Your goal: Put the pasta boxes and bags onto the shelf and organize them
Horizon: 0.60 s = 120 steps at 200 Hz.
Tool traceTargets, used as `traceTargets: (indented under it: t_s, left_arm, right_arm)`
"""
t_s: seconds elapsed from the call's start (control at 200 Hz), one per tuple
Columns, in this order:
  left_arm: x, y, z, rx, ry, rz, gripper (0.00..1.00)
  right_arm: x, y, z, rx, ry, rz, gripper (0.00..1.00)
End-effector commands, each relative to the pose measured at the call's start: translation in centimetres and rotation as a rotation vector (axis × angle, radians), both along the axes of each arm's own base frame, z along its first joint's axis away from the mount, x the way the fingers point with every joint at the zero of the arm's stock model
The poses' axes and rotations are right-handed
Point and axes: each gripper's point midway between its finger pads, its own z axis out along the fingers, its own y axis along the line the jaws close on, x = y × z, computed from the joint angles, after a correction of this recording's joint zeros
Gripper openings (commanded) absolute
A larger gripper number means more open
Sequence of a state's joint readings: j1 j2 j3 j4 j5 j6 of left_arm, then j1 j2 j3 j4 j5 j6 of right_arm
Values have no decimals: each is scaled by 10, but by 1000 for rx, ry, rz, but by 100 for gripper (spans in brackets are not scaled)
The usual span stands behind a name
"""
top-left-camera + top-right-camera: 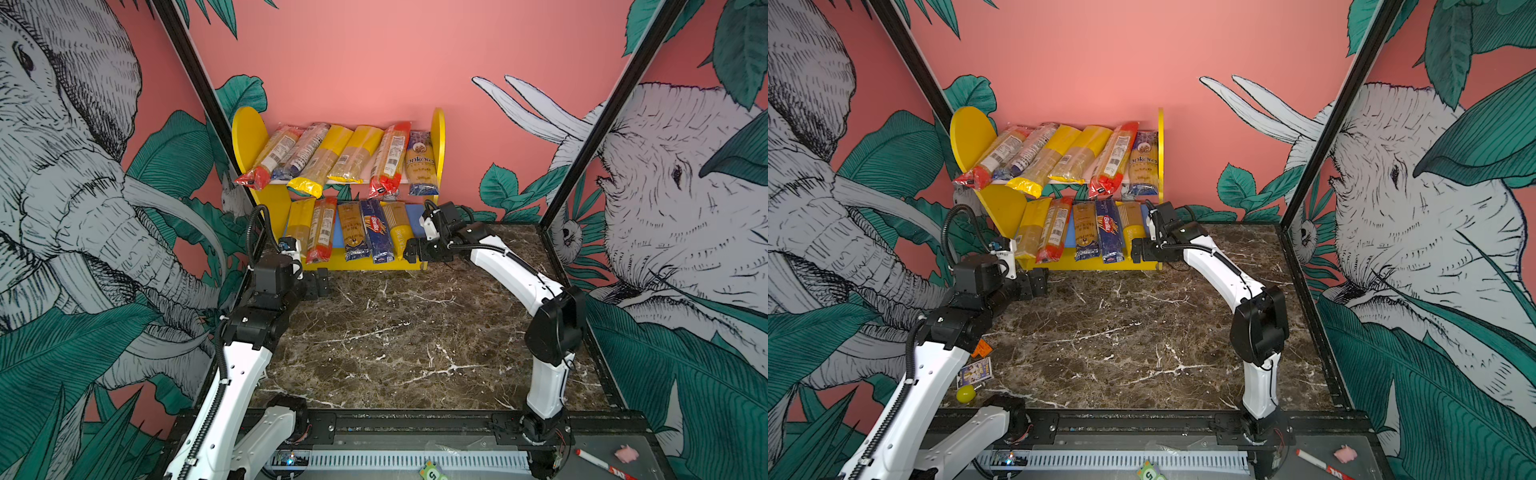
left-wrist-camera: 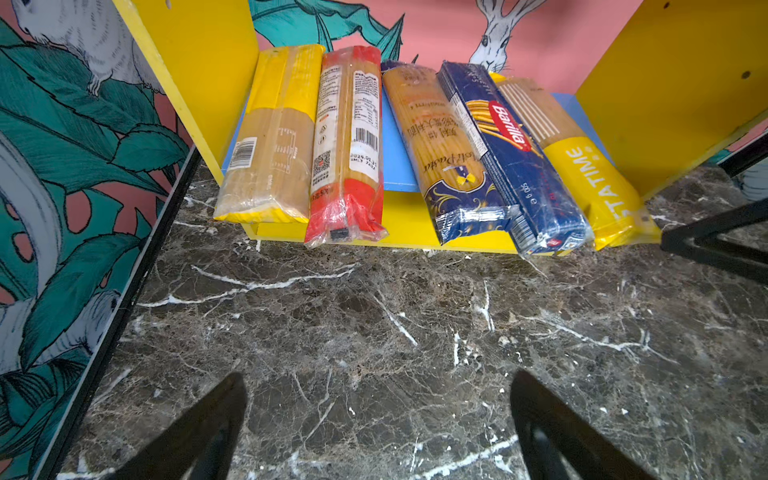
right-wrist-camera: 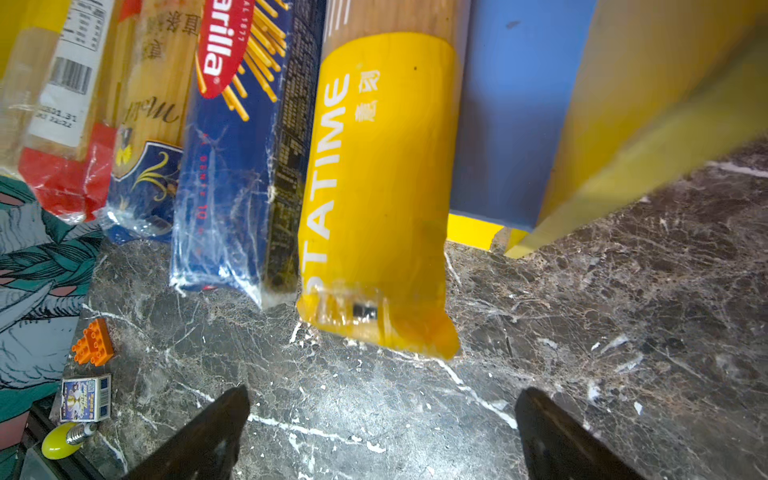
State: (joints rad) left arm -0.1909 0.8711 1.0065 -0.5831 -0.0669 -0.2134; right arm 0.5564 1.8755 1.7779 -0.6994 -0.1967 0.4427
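Observation:
The shelf [image 1: 249, 137] [image 1: 971, 137] stands at the back of the table in both top views. Several pasta bags [image 1: 353, 153] lean across its pale upper board. Several more packs lie on the blue lower board [image 2: 399, 158], among them the dark blue Barilla box [image 1: 376, 230] [image 3: 237, 137] and a yellow-ended bag [image 3: 374, 187] at the right end. My right gripper [image 1: 415, 253] [image 3: 384, 392] is open just in front of that bag, holding nothing. My left gripper [image 1: 318, 284] [image 2: 378, 382] is open and empty over the table before the shelf's left end.
On the marble table [image 1: 415, 332] near the left arm lie an orange toy brick [image 1: 982, 348], a small printed box [image 1: 976, 372] and a yellow bulb [image 1: 965, 394]. A marker [image 1: 602, 463] and a pink lump [image 1: 626, 454] rest on the front ledge.

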Motion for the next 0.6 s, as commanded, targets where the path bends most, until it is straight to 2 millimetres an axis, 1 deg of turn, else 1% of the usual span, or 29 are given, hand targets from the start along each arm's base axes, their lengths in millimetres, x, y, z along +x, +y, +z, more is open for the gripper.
traceTargets:
  t_s: [0.0,0.025,0.105,0.18,0.205,0.215,0.3,0.33,0.34,0.35,0.37,0.48,0.55,0.595]
  left_arm:
    - [-7,0,-1,-10,-17,-10,100]
    - [-8,-1,-1,-7,-18,-20,100]
    - [-8,-2,-2,7,-20,-35,100]
    - [-6,1,-2,27,-23,-24,100]
    - [-5,3,-3,34,-28,-18,100]
    - [-4,3,-3,36,-32,-17,100]
    - [1,7,-6,63,-62,1,100]
    - [3,8,-5,72,-83,4,100]
    - [3,9,-5,74,-90,6,100]
    - [3,9,-5,77,-97,8,99]
    - [4,11,-5,84,-114,13,100]
    - [5,25,-3,144,-192,77,100]
    - [6,34,-8,185,-215,117,100]
    - [9,34,-14,214,-219,109,99]
  right_arm:
    - [-13,-8,11,18,-42,-15,99]
    - [-18,-11,8,12,-39,-19,99]
    - [-31,-21,7,-2,-61,-24,99]
    - [-40,-38,7,-40,-91,-60,99]
    - [-42,-45,-1,-68,-87,-78,99]
    - [-45,-48,7,-61,-106,-85,99]
    - [-55,-73,10,-120,-159,-131,99]
    - [-59,-80,19,-124,-200,-135,99]
    - [-62,-83,11,-142,-192,-132,99]
    - [-65,-85,10,-148,-194,-130,99]
    - [-68,-90,13,-151,-211,-134,99]
    - [-81,-116,19,-222,-266,-158,99]
    - [-85,-132,20,-282,-282,-185,99]
    - [-87,-143,19,-332,-286,-211,99]
